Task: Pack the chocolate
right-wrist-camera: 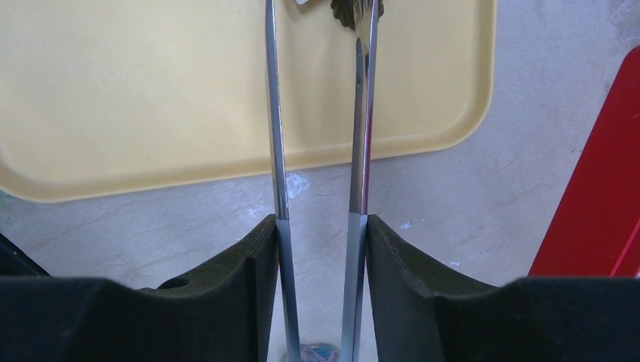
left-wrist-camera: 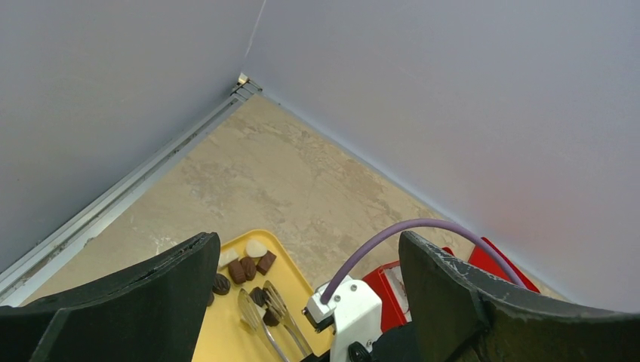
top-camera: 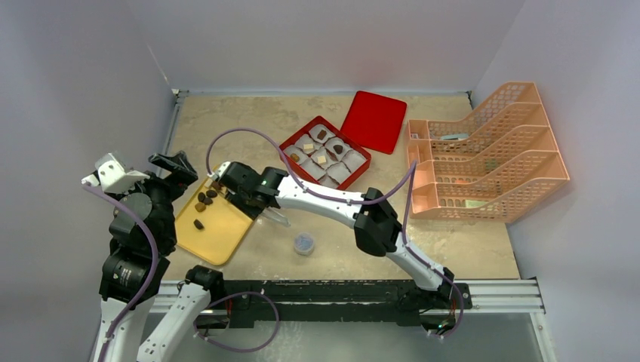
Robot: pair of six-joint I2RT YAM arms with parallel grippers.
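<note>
The right gripper was clamped on metal tongs, and their tips were at a dark piece. The chocolate lay grouped at the far end of the yellow tray. The left gripper stood wide open, holding nothing, near the left edge of the desk.

The left arm stands folded up at the left side. The left gripper is raised in the air, jaws spread wide with nothing between them. The right arm reaches low and far across to the left, elbow bent. The right gripper is clamped around metal tongs.
</note>
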